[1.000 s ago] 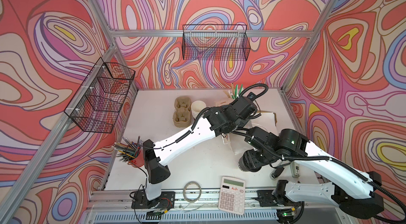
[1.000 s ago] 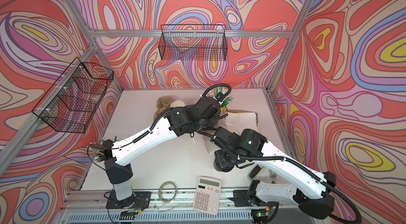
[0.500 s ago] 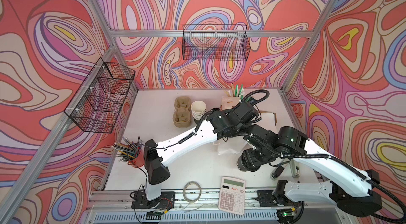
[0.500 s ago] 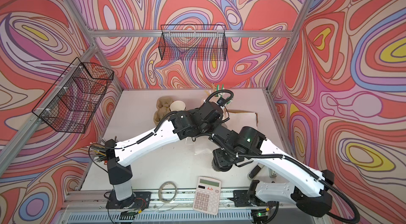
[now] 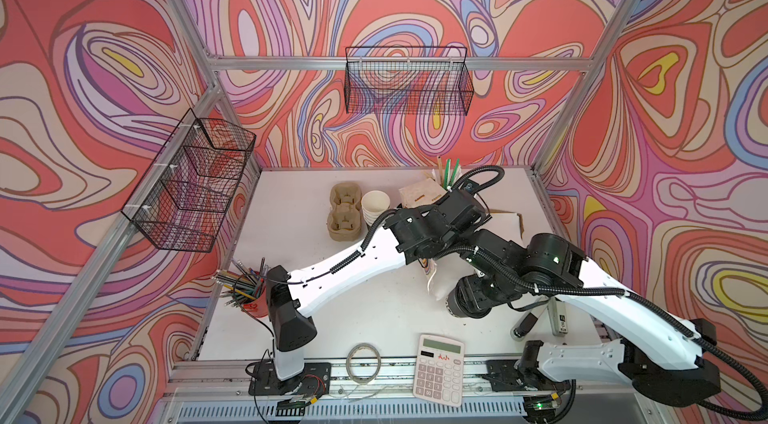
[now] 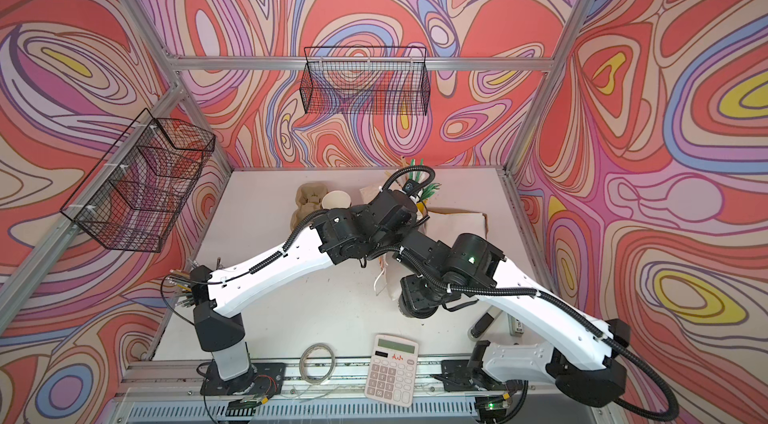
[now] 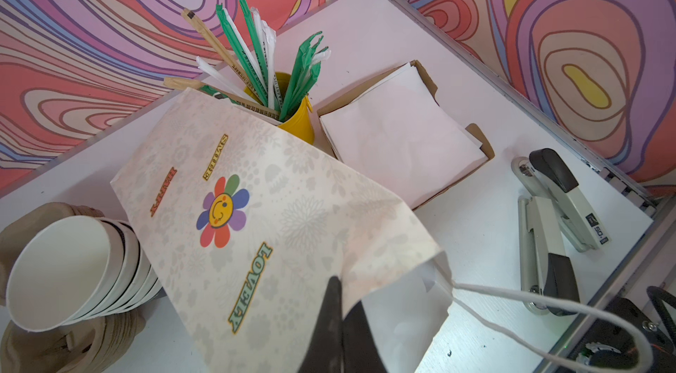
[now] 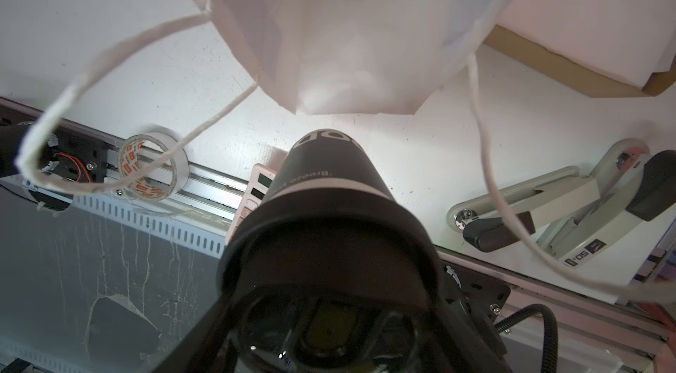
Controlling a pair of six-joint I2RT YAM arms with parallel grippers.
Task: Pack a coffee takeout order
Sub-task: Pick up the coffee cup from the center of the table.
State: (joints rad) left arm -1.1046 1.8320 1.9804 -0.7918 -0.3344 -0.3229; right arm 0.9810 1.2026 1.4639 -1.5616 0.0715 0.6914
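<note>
paper bag first: you have it lying slanted, flower-and-smiley print facing up. its closed end is by the yellow pot of straws, and its mouth points toward the front of the surface.

your left tool is clamped tight on the rim of the bag's mouth. that edge is held up off the surface and the mouth gapes.

your right tool grips the black cup at its lidded end, jaws spread around it. the cup is in the air nearly upright, with its base down and just short of the bag's mouth, not yet inside. the bag's two cord handles hang loose, one on either side of the cup.

the pulp carrier sits at the back of the surface, just beside the stack of white-lined cups. it is well apart from the black cup.

a shallow brown box of white paper lies next to the straw pot. a stapler lies near the right edge of the surface. at the front edge you can see a calculator and a roll of tape. in both top views your two arms cross over the bag, so most of it is hidden there.
</note>
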